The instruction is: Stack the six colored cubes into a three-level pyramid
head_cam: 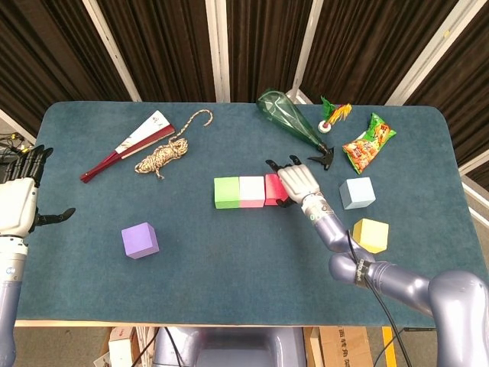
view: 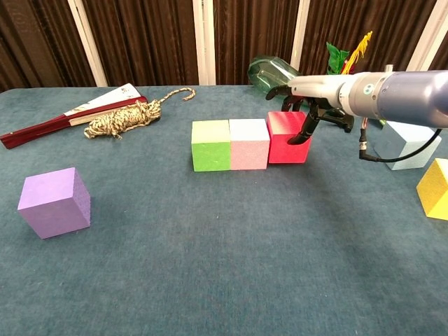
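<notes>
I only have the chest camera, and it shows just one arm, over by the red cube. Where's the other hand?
Observer: The left hand hangs open past the table's left edge, holding nothing.
Operator: Is anything hidden behind the right hand gripping the red cube?
Observer: Yes, an orange-and-green snack bag lies near the far right corner.
Operator: The yellow cube is cut off for me.
Observer: It sits wholly on the table, nearer than the light blue cube.

Lab: curtains (head_cam: 168, 38), prop-strewn table (head_cam: 229, 252) (teleop rig).
</notes>
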You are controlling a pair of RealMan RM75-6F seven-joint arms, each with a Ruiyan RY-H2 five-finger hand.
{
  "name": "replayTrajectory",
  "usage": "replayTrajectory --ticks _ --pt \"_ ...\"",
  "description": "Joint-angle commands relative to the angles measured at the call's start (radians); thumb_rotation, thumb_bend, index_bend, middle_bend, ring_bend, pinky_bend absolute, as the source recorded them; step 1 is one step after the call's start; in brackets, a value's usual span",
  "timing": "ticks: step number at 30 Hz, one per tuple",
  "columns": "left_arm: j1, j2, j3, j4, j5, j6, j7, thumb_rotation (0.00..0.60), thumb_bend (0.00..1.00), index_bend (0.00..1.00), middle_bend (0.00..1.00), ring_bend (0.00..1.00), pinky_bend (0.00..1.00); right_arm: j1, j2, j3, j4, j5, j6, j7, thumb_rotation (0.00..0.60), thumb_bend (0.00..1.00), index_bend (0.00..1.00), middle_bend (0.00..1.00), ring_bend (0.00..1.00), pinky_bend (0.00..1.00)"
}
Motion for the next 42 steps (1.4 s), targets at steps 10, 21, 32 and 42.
replayTrajectory --ticks 10,21,32,42 --pt "0.0 -0.002 -0.006 -0.003 -0.008 0.0 0.008 0.6 0.13 0.0 0.0 0.0 0.03 0.005 -0.014 -0.006 0.016 0.0 0.003 -0.001 0.6 0.29 0.08 0.45 0.28 0.04" --pt "-0.001 -0.004 -0.011 -0.002 -0.016 -0.002 0.014 0.6 0.13 0.0 0.0 0.0 0.03 0.007 -0.025 -0.007 0.03 -0.002 0.001 0.0 0.6 0.29 0.08 0.45 0.28 0.04" --pt "-0.001 0.0 -0.015 -0.009 -0.023 -0.002 0.019 0.6 0.13 0.0 0.0 0.0 0.03 0.002 -0.029 -0.011 0.019 0.015 0.007 -0.007 0.6 0.29 0.0 0.17 0.18 0.04" --pt "0.001 0.003 -0.018 -0.018 -0.023 0.001 0.015 0.6 0.13 0.0 0.0 0.0 0.03 -0.023 0.0 -0.007 -0.063 0.045 0.081 -0.041 0.6 0.29 0.0 0.06 0.08 0.02"
